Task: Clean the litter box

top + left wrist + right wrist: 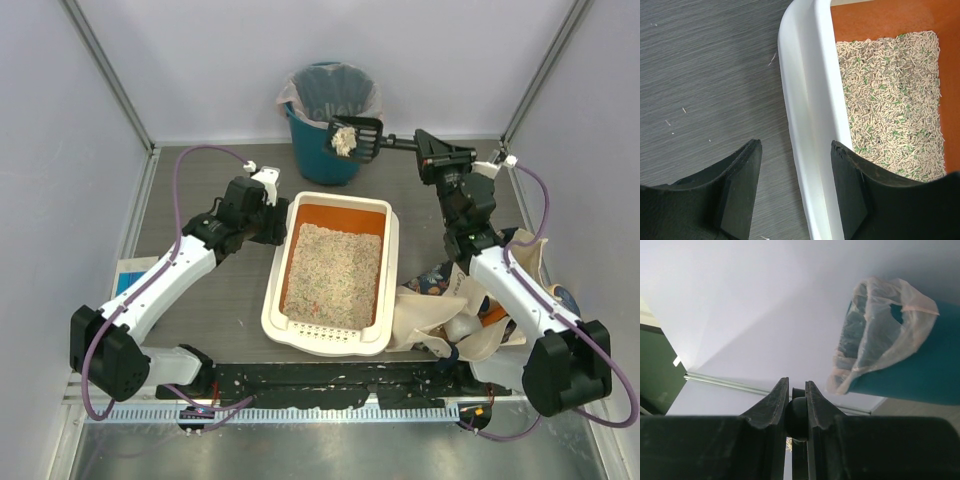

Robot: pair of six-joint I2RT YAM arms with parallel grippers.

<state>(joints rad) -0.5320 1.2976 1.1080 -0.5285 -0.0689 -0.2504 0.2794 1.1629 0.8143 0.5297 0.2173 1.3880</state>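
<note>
The litter box [325,338] is sitting mid-table, with a cloth bag [440,320] slumping at its 4 o'clock. At its 10 o'clock the left gripper [795,146] is partly open, straddling the white rim. At 1 o'clock the right gripper [797,390] is pinching a black scoop [352,137], which is carrying a litter clump by the mouth of the teal bin [320,165] at 12 o'clock.

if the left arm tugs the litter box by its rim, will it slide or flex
Probably heavy for its size: litter fills most of the litter box. The rim the left gripper straddles looks like thin smooth plastic, so it may flex and slip. It sits flat and wide, so sliding seems likelier than tipping.
</note>
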